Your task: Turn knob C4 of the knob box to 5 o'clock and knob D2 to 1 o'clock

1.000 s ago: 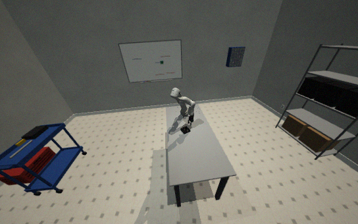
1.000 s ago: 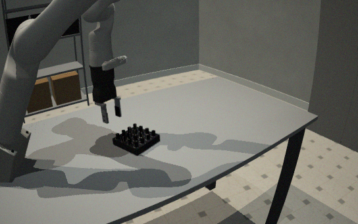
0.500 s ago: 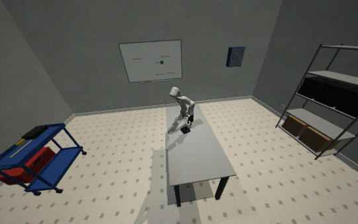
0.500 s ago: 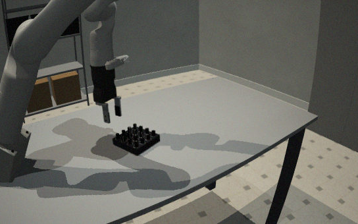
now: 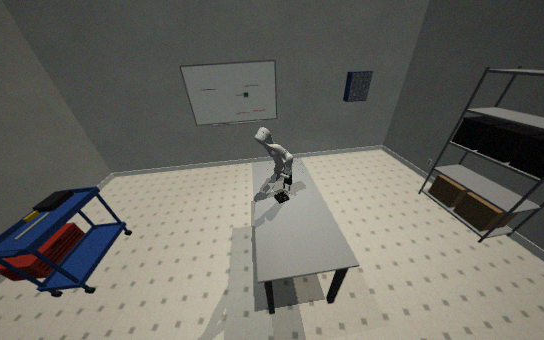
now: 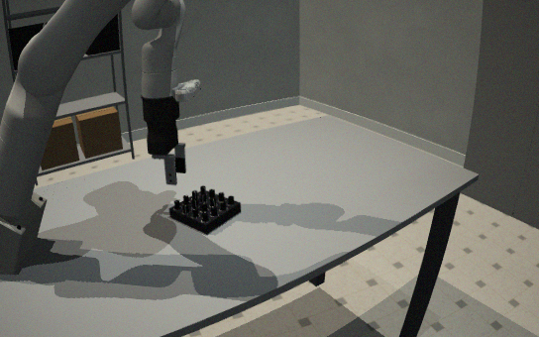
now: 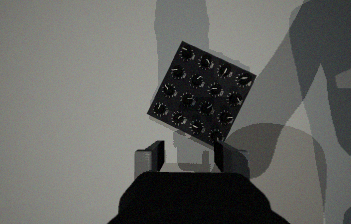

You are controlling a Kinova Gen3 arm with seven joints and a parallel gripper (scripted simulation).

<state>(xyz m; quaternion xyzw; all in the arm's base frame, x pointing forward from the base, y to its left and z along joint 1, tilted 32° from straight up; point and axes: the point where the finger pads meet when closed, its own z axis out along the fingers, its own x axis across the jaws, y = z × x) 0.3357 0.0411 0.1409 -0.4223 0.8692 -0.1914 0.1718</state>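
Observation:
The black knob box (image 5: 282, 197) (image 6: 224, 218) (image 7: 182, 85) stands on the table, with four rows of four knobs facing up. In the wrist view it appears turned clockwise. White lines show on many knob tops there. The printed names are too small to read and I cannot make out the socket, so I cannot tell C4 and D2 apart from the others. My gripper (image 6: 175, 171) (image 7: 189, 151) is open and empty. It hangs above the table, higher than the knobs and just off one side of the box. In the wrist view its right fingertip overlaps the box's lowest corner.
The grey table (image 5: 295, 240) (image 6: 277, 164) carries the arm's base (image 6: 0, 238) beside the box. Arm shadows fall around the box. A blue cart (image 5: 85, 260) and a shelf rack (image 5: 495, 192) stand on the floor away from the table.

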